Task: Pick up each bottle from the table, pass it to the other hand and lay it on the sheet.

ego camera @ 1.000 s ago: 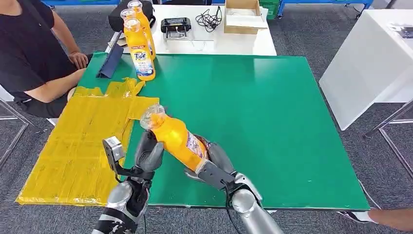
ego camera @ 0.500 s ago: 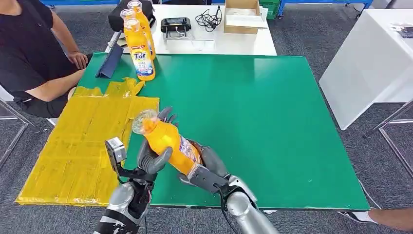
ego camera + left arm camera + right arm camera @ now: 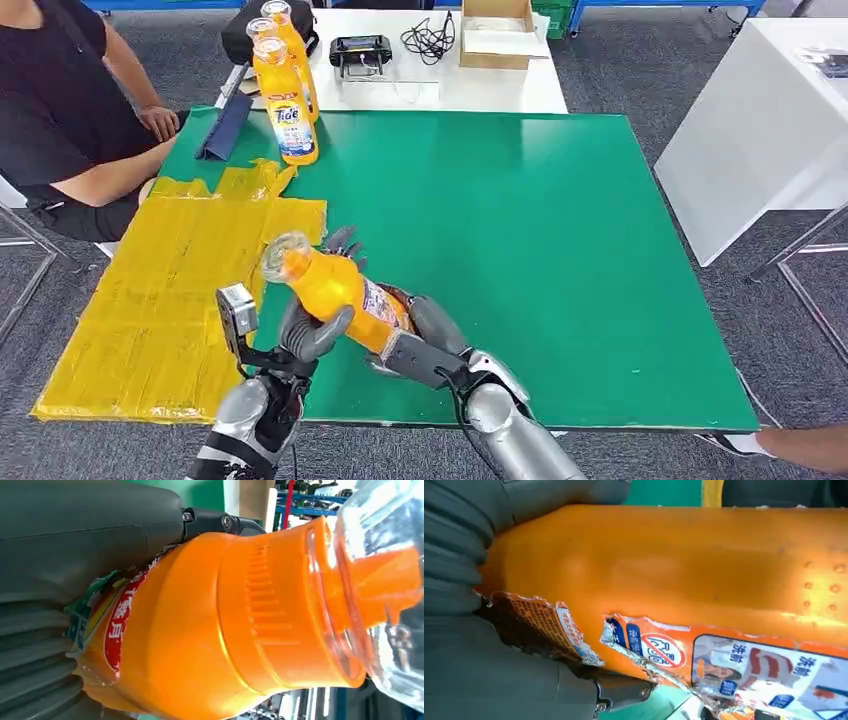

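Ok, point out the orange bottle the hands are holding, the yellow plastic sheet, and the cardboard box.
orange bottle (image 3: 335, 288), head view, upper body below the neck.
yellow plastic sheet (image 3: 165, 300), head view, bare middle.
cardboard box (image 3: 497, 42), head view, its flap.

Held bottle: orange, clear cap, torn label; you see it tilted above the table's near-left edge.
Standing bottles: upright, far-left corner.
Sheet: yellow, crumpled, overhanging the left edge.

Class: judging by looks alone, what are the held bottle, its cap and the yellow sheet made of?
Bottle: likely glossy orange plastic, with a torn paper-like label.
Cap: clear hard plastic; the orange spout shows through.
Sheet: thin yellow plastic film, probably; it is wrinkled and slightly shiny.
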You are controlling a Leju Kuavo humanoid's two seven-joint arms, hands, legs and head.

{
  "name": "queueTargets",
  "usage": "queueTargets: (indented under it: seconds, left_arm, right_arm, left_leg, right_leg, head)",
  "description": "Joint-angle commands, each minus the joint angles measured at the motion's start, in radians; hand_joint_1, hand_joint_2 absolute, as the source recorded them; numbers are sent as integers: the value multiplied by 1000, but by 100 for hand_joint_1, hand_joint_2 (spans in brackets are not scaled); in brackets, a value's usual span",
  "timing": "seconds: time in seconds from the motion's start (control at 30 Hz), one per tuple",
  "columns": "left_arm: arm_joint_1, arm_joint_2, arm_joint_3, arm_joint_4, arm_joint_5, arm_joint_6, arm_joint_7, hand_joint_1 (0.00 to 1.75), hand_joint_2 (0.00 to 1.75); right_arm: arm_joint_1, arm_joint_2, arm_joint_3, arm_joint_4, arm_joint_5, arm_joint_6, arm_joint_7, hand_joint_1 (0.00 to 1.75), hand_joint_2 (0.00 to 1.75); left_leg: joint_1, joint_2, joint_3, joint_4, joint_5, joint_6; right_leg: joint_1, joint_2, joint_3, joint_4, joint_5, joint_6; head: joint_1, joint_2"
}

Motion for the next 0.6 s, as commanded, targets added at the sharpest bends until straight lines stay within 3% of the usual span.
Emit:
queueTargets:
  seconds: [0.03,0.23,0.27,0.6]
  left_arm:
    - [-31,25,-50,22,-24,18,-1,0,175]
    - [-39,23,-54,29,-25,20,2,0,175]
    - [-41,23,-56,30,-24,17,-2,175,175]
    - [-40,28,-73,-15,-42,25,-23,175,175]
  right_arm:
    - [-55,-47,27,53,0,4,7,175,175]
    - [-61,-45,27,59,0,4,7,175,175]
    - [-64,-41,28,62,-2,4,6,175,175]
    - [-92,-37,32,59,-7,4,6,175,175]
  left_leg:
    - [-1,-2,0,-1,1,1]
    - [-2,-1,0,0,0,1]
    - [-2,-2,0,-1,1,2]
    - [-2,0,-1,0,0,1]
  right_leg:
    - [-1,-2,0,0,0,1]
    - [-1,-1,0,0,0,0]
    - [-2,-2,0,0,0,1]
    - [-1,-1,-1,0,0,0]
  head:
    - [0,0]
    - [0,0]
    - [0,0]
    - [0,0]
